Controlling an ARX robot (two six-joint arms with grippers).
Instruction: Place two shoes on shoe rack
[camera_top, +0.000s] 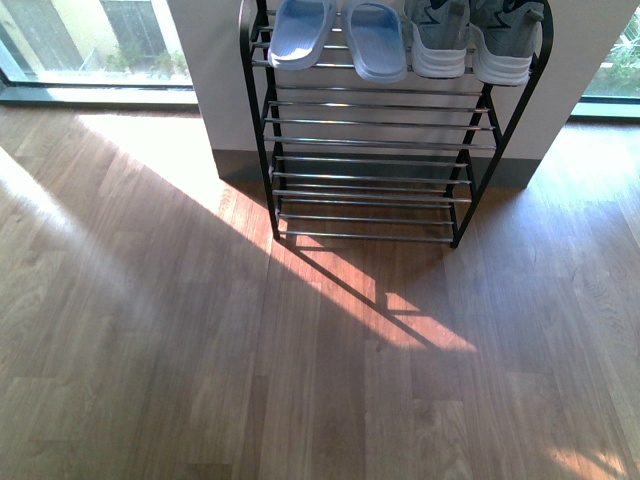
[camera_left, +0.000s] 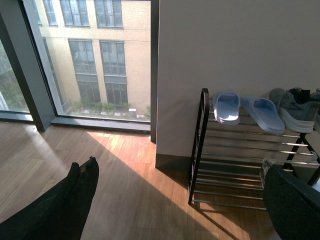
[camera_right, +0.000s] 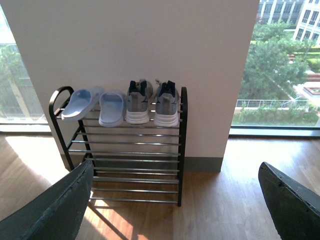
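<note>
Both grippers show only in their own wrist views; right gripper (camera_right: 175, 200) has its 2 dark fingers (camera_right: 55, 210) spread wide at the frame corners, nothing between them; left gripper (camera_left: 180, 200) likewise spread, 1 finger (camera_left: 65, 205) low on one side and the other low on the opposite side, empty; neither arm appears in the front view.

Nearest ground: wooden floor (camera_top: 200, 380), brown planks, a bright patch of sunlight with the rack's shadow bars across it just before the rack's foot.

Shoe rack (camera_top: 370, 180) stands on the floor against a pale wall (camera_right: 150, 45); black frame, several tiers of thin chrome bars; lower tiers carry nothing that can be seen.

Top tier holds 4 items in a row; 2 shoes (camera_right: 152, 102), grey with white soles and dark lining, sit side by side, touching or nearly so, heels toward the camera, at the end of the tier on the robot's right; beside them toward the left, 2 pale blue slippers (camera_right: 95, 105), the outer one tilted against the frame's curved end.

Beyond, on both sides of the wall: floor-to-ceiling windows (camera_left: 90, 55); a brick building outside on the left, trees (camera_right: 275, 70) on the right.
</note>
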